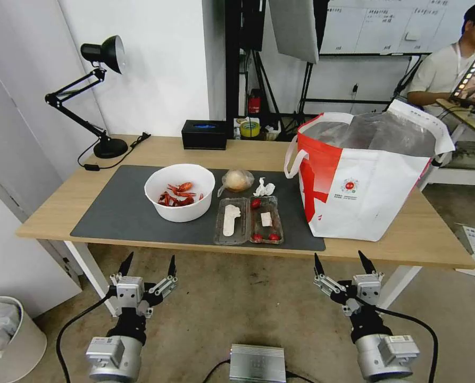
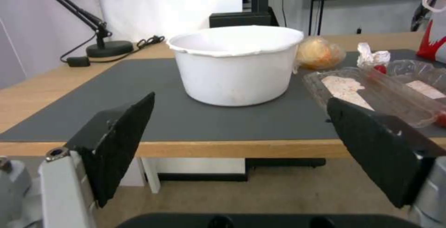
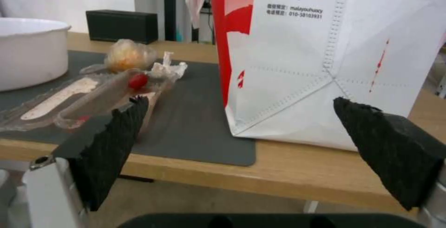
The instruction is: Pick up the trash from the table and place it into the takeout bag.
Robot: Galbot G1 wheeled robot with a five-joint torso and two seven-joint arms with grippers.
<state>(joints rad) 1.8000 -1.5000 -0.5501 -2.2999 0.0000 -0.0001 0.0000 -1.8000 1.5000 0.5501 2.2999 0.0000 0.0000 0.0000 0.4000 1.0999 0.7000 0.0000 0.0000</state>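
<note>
My left end effector (image 1: pixel 148 264) and right end effector (image 1: pixel 344 260) hang released at the frame's bottom, below the bench (image 1: pixel 248 151) with bowl (image 1: pixel 180 192) and bag (image 1: pixel 365 175).

Open dark grey mat (image 1: pixel 115 213) is lying left of the white round bowl holding red crayfish shells (image 1: pixel 180 192), offering free passage. Right of the bowl, a clear plastic clamshell tray (image 1: pixel 248 221), a tan ball in clear wrap (image 1: pixel 236 181) and a crumpled white tissue (image 1: pixel 264 188) are crowding the approach. Farther right, a tall white-and-red takeout bag (image 1: pixel 362 178) is standing as a wall.
</note>
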